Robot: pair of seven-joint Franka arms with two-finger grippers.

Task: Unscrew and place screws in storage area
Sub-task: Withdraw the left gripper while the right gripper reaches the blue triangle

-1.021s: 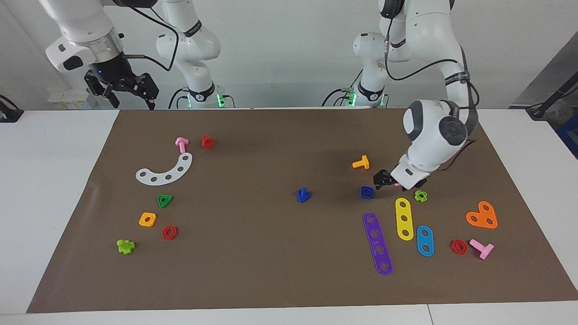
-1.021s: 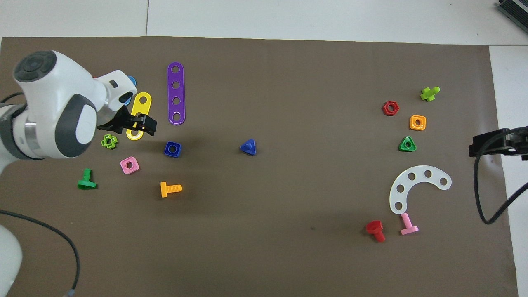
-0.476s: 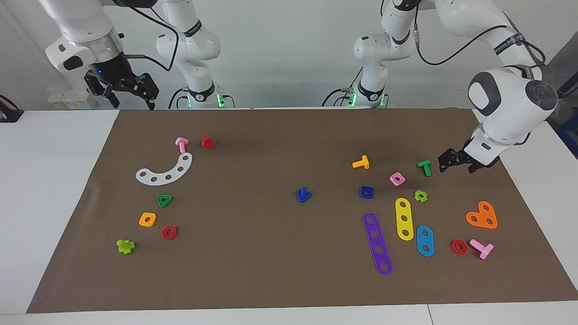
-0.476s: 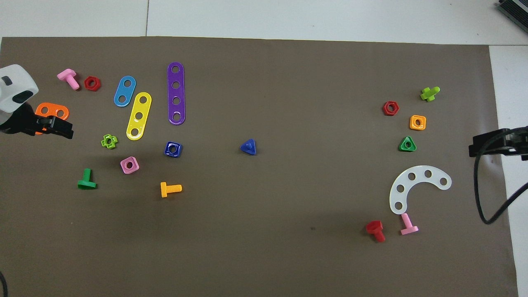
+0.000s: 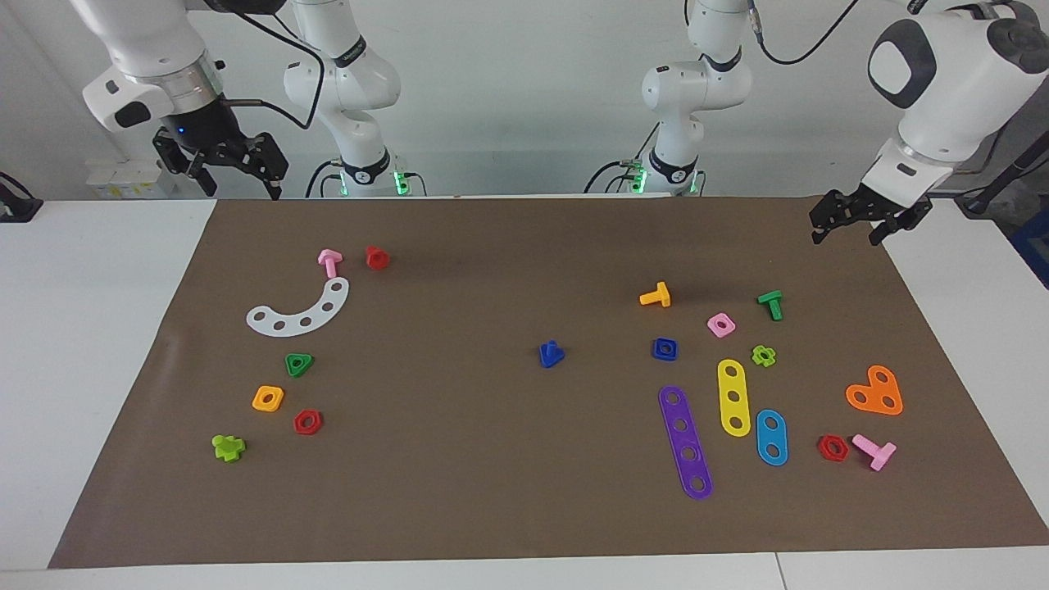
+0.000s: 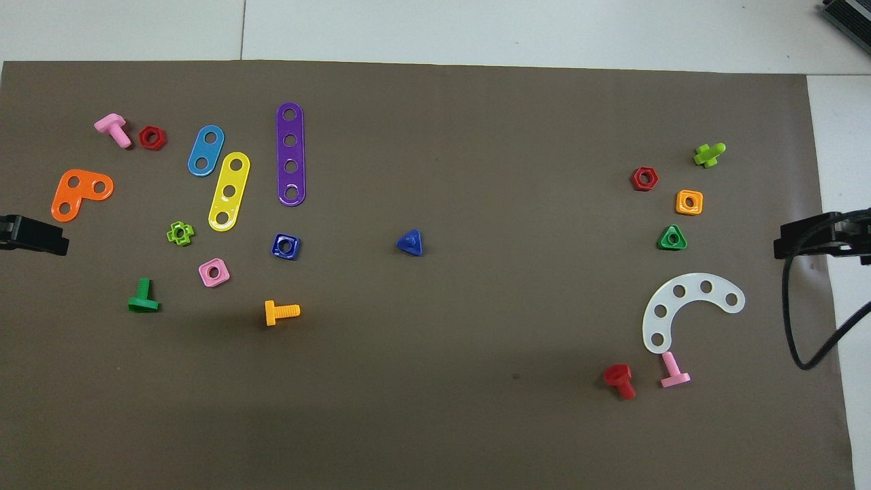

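The dark blue triangular-head bolt (image 5: 551, 354) lies alone on the brown mat (image 5: 492, 500) near its middle; it also shows in the overhead view (image 6: 410, 242). Its dark blue square nut (image 5: 665, 349) lies apart from it, toward the left arm's end, beside a purple strip (image 5: 686, 442); the overhead view shows the nut too (image 6: 285, 246). My left gripper (image 5: 852, 223) is open and empty, raised over the mat's corner at the left arm's end; its tip shows in the overhead view (image 6: 34, 235). My right gripper (image 5: 233, 168) is open and empty, waiting raised over the mat's edge at its own end (image 6: 816, 241).
Around the nut lie an orange bolt (image 5: 656, 295), pink nut (image 5: 720, 325), green bolt (image 5: 770, 304), yellow strip (image 5: 733, 397), blue strip (image 5: 771, 437) and orange plate (image 5: 875, 392). Toward the right arm's end lie a white curved strip (image 5: 301, 310), green triangular nut (image 5: 298, 364) and other nuts and bolts.
My left gripper has risen and drawn back from beside the blue square nut to the mat's corner at its own end. The nut and bolt stay put. The right arm has not moved.
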